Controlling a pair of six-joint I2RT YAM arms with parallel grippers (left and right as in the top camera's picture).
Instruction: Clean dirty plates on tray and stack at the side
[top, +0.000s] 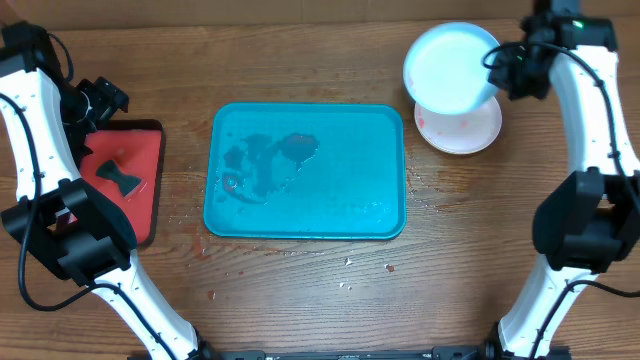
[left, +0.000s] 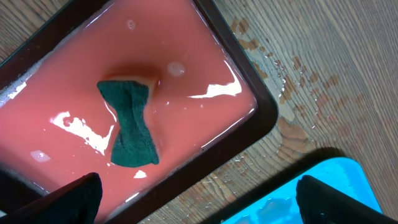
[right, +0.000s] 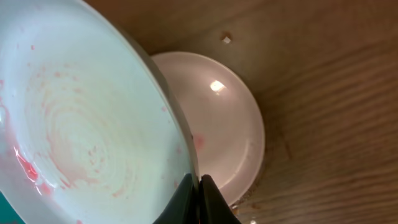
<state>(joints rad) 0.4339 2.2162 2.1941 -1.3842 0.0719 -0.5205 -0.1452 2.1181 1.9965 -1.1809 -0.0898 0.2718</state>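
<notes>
My right gripper (top: 493, 72) is shut on the rim of the pale aqua plate (top: 450, 68) and holds it tilted above a white plate (top: 468, 130) that lies on the table at the far right. In the right wrist view my fingers (right: 199, 186) pinch the aqua plate (right: 74, 130), which carries faint red streaks, over the white plate (right: 227, 124). The teal-blue tray (top: 380, 170) lies at the middle with wet smears and no plates on it. The yellow-green plate is not in view. My left gripper (left: 199, 196) is open and empty, above the red tray.
A red tray (top: 145, 180) with a dark rim lies at the left, holding pinkish water and a dark green sponge (top: 118, 175), also seen in the left wrist view (left: 130, 127). Water drops and crumbs dot the wood around the trays.
</notes>
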